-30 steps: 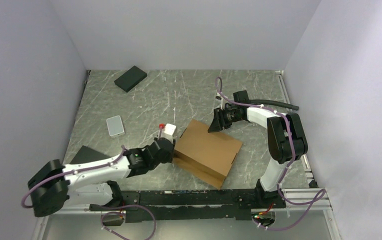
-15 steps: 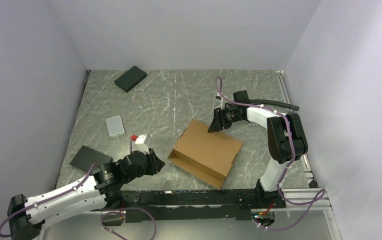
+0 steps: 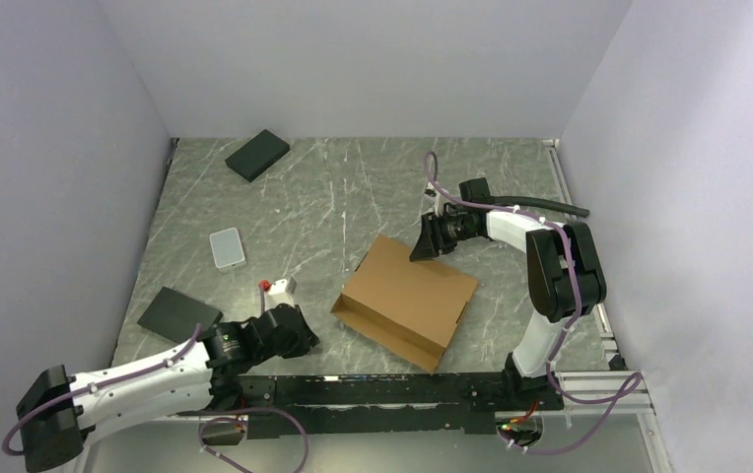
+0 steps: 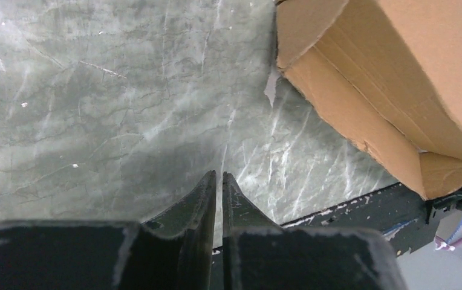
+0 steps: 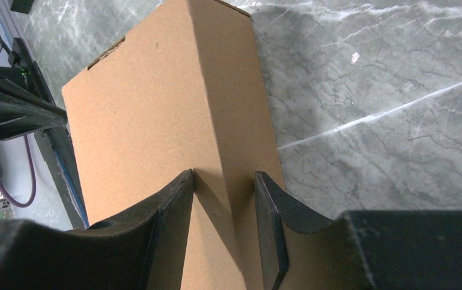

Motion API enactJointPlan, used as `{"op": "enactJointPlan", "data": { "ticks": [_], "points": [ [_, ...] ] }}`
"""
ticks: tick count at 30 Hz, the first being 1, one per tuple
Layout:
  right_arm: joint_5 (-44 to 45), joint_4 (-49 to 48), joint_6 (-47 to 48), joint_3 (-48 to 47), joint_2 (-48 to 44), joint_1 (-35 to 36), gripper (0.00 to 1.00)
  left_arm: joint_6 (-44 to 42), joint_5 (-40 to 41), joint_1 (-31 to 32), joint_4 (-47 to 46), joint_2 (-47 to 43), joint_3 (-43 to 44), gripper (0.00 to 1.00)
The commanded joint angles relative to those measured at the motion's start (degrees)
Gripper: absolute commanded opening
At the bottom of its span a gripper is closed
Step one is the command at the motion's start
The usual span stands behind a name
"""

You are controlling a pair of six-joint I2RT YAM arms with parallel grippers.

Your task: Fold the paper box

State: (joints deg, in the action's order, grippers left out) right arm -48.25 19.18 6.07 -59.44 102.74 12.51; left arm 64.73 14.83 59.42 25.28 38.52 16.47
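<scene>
Pinching the far corner of the paper box (image 3: 407, 296), the right gripper (image 5: 224, 196) had a finger on either side of the cardboard ridge and was clamped on it. The box lay on the table (image 3: 353, 187) right of centre, skewed, with its open end turned toward the near left. The left gripper (image 4: 217, 181) hung low over bare stone near that open end, fingers pressed together on nothing.

To do this fold well, I judged, the right should pin the corner so the box couldn't skate. The left would need to spread its fingers, come in at the end flap (image 4: 306, 27) and tuck it squarely along the crease.

The grey marbled top looked slick, so sliding was the risk. Pale plain walls stood on three sides. A black pad (image 3: 257, 155) sat far back, and a second black pad (image 3: 178, 313) lay by the left arm. A small grey slab (image 3: 226, 247) lay left of the box.
</scene>
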Motion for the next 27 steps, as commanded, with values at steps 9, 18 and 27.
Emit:
{"op": "enactJointPlan", "data": {
  "ticks": [9, 18, 27],
  "points": [
    [6.8, 1.2, 4.3, 0.4, 3.1, 0.4, 0.43, 4.7, 0.1, -0.1, -13.5, 7.1, -2.6, 0.14],
    [6.5, 1.3, 4.3, 0.4, 2.9, 0.4, 0.43, 6.2, 2.6, -0.1, -14.4, 15.2, 1.2, 0.12],
    [6.3, 1.1, 4.1, 0.5, 2.8, 0.4, 0.43, 2.3, 4.9, -1.6, -20.0, 25.4, 8.4, 0.04]
  ]
}}
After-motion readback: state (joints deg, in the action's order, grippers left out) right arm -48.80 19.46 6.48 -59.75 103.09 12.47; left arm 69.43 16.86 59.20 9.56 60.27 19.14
